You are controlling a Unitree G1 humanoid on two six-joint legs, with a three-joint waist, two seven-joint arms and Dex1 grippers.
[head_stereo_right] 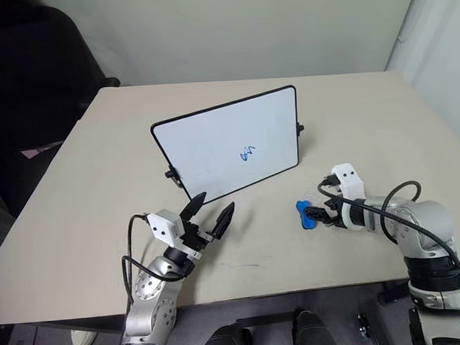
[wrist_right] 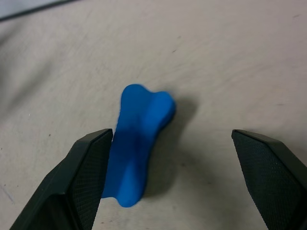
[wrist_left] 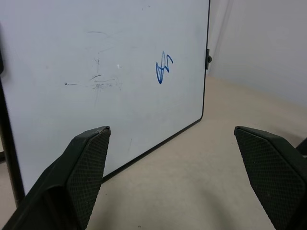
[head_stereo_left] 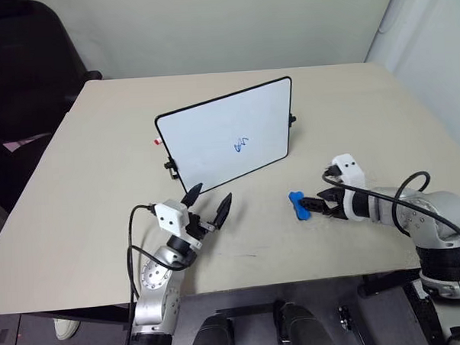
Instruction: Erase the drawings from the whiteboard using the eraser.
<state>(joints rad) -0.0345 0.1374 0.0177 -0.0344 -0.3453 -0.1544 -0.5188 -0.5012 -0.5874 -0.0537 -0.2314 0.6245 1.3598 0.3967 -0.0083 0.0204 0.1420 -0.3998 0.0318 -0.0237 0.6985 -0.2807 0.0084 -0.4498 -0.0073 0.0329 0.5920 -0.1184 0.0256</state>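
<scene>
Fingers of the left gripper (head_stereo_left: 209,205) stand spread and empty before the whiteboard (head_stereo_left: 228,134), which stands propped on the surface (head_stereo_left: 100,163) bearing the drawings (head_stereo_left: 241,144). Right gripper (head_stereo_left: 314,205) fingers, also spread, flank the eraser (head_stereo_left: 297,206) lying on the surface.

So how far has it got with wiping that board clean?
Nothing is wiped yet: the blue scribble is on the whiteboard untouched. In hand: the right gripper is open around the blue eraser lying on the table, not gripping it. The left gripper hangs open before the board. Left: grab, then wipe.
</scene>
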